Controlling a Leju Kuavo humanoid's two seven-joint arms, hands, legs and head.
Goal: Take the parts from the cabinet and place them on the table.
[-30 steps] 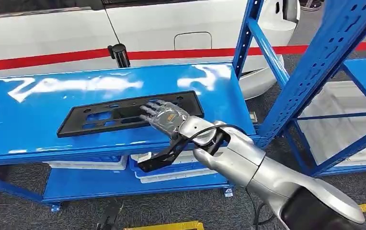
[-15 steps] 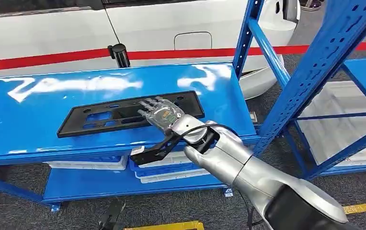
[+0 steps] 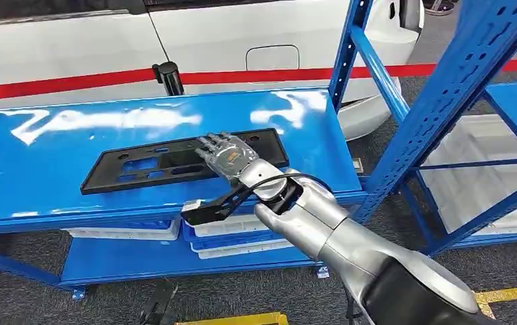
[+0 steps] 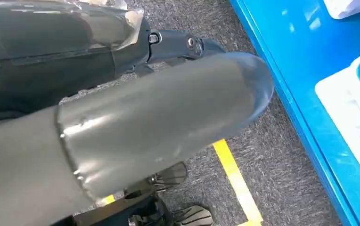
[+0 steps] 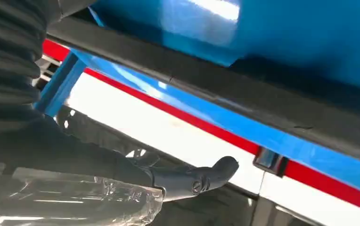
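Black plastic forms the task's part, a long flat plate frame [image 3: 174, 162] with several cut-outs, lying flat on the top shelf [image 3: 53, 176] of the blue steel rack, roughly midway along it and nearer the front edge than the back. Its right end points toward the rack's right front upright [image 3: 347, 61].

From the lower right of the head view the silver right arm [image 3: 337, 237] reaches in, and the right hand [image 3: 227, 154] lies palm down on the right half of the plate frame, fingers [image 3: 210, 143] stretched out over it. Whether the hand actually grasps the frame or merely rests on it cannot be told. In the right wrist view the grey thumb [image 5: 201, 176] juts out below the frame's dark edge [image 5: 244, 101], with the white vehicle behind.

Under the top shelf, white trays [image 3: 235, 233] sit on the lower shelf. Behind the rack stands a white vehicle [image 3: 195, 40] with a red barrier belt strung in front of it. A 2nd blue rack [image 3: 486, 88] stands to the right.

Grey carpet [image 4: 282, 155] with a yellow floor line [image 4: 237, 181] appears in the left wrist view beside the blue rack's lower edge; the left hand's state cannot be told.
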